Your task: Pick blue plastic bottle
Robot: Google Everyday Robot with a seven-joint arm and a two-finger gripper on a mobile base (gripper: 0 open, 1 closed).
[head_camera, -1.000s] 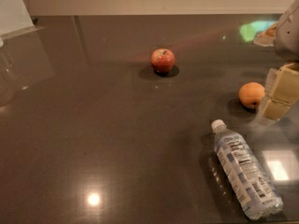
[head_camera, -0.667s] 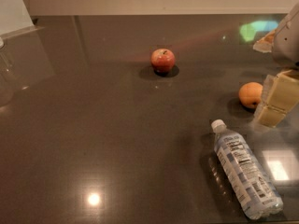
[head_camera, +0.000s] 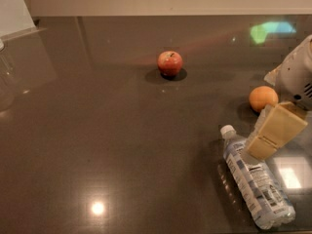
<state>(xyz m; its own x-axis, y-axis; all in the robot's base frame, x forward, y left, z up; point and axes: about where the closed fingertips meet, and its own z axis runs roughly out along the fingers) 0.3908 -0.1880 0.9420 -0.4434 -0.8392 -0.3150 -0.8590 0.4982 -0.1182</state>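
The blue plastic bottle [head_camera: 256, 179] lies on its side on the dark table [head_camera: 97, 130] at the lower right, its white cap pointing up-left and its pale label facing up. My gripper [head_camera: 273, 130], cream-coloured, comes in from the right edge on the white arm [head_camera: 297, 77]. It hangs just over the bottle's upper part, right of the cap. I cannot tell whether it touches the bottle.
A red apple [head_camera: 170, 63] sits at the centre back. An orange [head_camera: 263, 98] sits just behind my gripper and the bottle's cap. A clear glass object [head_camera: 5, 82] stands at the left edge, below a white panel [head_camera: 14, 9].
My gripper has moved down and to the left, from beside the orange to over the bottle's cap end. The bottle, apple and orange have not moved.
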